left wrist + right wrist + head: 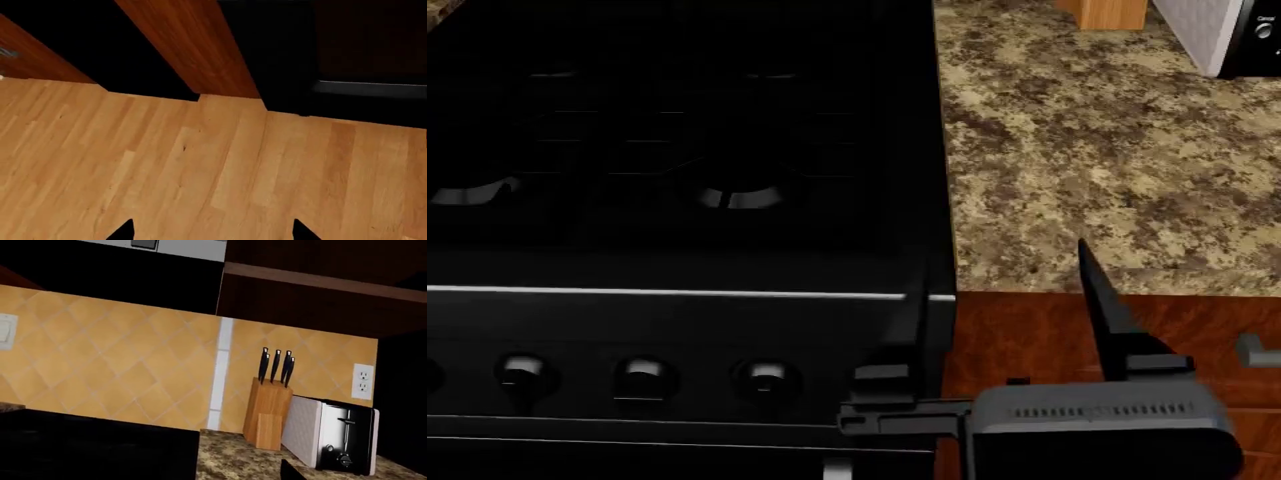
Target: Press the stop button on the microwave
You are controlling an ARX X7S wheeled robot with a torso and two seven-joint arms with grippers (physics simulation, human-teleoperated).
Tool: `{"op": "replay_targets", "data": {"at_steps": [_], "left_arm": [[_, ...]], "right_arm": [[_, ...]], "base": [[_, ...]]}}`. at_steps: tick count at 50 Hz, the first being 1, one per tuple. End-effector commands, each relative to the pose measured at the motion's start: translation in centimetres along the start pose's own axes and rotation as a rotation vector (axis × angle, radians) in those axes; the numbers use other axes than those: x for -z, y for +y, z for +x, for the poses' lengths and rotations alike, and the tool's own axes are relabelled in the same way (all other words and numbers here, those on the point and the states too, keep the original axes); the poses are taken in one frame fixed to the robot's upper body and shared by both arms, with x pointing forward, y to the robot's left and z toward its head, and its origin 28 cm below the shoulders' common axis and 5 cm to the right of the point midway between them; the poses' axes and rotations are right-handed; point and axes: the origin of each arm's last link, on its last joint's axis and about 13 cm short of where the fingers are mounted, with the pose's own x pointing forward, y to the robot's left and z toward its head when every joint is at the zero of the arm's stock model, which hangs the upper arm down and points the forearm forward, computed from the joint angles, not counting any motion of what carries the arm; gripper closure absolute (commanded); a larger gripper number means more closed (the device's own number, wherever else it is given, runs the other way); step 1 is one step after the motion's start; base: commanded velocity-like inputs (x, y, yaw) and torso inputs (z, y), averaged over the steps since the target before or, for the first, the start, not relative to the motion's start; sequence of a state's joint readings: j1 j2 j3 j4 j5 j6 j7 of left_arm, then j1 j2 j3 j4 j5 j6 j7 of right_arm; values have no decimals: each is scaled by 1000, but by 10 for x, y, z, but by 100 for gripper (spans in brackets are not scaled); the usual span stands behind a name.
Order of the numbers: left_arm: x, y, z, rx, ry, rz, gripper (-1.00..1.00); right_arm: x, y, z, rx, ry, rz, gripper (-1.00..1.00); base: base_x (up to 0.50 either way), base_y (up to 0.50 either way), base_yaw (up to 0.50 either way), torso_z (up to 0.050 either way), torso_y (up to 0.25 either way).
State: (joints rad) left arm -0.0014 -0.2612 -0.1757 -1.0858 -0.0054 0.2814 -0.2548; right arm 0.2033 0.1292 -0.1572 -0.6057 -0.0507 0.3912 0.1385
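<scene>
Reaching comes first: right end effector [1014, 300], fingers spread and empty, hangs before the stove [681, 150]; a toaster [1228, 35] stands far right on the counter.

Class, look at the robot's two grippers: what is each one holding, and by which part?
Nothing is held. The right gripper is open over the stove's edge with nothing between its fingers; the left gripper shows only wood floor between its fingertips.

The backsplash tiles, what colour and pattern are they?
Orange-tan backsplash tiles laid in a diamond pattern with pale grout lines; best seen in the right wrist view.
</scene>
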Motion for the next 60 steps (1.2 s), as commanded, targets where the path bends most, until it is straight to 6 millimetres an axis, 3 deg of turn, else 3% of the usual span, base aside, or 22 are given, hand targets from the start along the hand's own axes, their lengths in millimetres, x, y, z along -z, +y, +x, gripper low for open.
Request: {"op": "replay_targets", "data": {"at_steps": [1, 18, 26, 37, 47, 60], "left_arm": [[56, 19, -29, -62, 325, 3, -100], [63, 21, -35, -59, 369, -14, -100], [63, 21, -35, -59, 369, -14, -100], [63, 21, -35, -59, 369, -14, -100], [63, 21, -35, -59, 369, -14, -100], [63, 21, -35, -59, 369, -14, -100]], "right_arm": [[-26, 0, 0, -4, -77, -1, -100], [-66, -4, 16, 19, -190, -17, -100], [-100, -7, 31, -1, -273, -4, -100], [-171, -16, 68, -25, -343, 13, -100], [-226, -16, 120, -34, -339, 6, -100], [-242, -17, 161, -1, -276, 42, -100]], "base": [[0, 0, 0, 0, 0], [0, 0, 0, 0, 0], [0, 0, 0, 0, 0], [0, 0, 0, 0, 0], [0, 0, 0, 0, 0], [0, 0, 0, 47, 118]]}}
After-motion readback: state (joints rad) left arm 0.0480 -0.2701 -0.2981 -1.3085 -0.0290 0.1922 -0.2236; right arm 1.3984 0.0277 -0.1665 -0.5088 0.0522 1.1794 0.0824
